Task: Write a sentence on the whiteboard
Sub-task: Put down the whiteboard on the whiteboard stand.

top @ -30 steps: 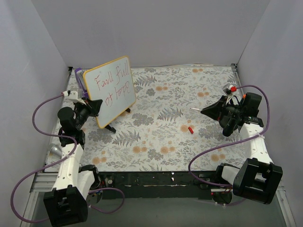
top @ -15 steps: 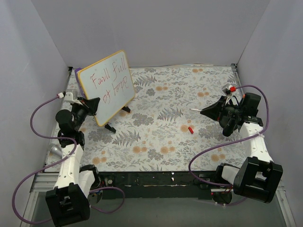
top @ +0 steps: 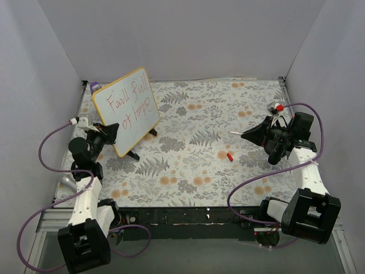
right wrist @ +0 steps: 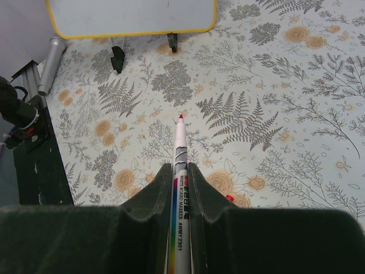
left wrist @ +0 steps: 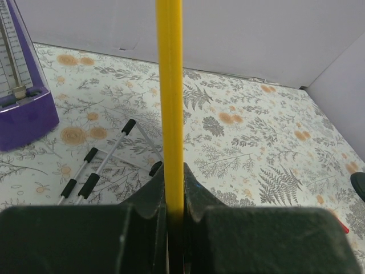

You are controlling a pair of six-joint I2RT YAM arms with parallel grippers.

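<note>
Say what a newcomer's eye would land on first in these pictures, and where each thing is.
The whiteboard stands tilted at the far left with the red sentence across it, its yellow edge pinched by the left gripper. Opposite, the right gripper holds an uncapped marker pointing toward it; a small red piece lies on the floral cloth between.

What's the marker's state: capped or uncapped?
Uncapped: the whiteboard marker in the right gripper shows a bare red tip; a red cap-like piece lies apart.
</note>
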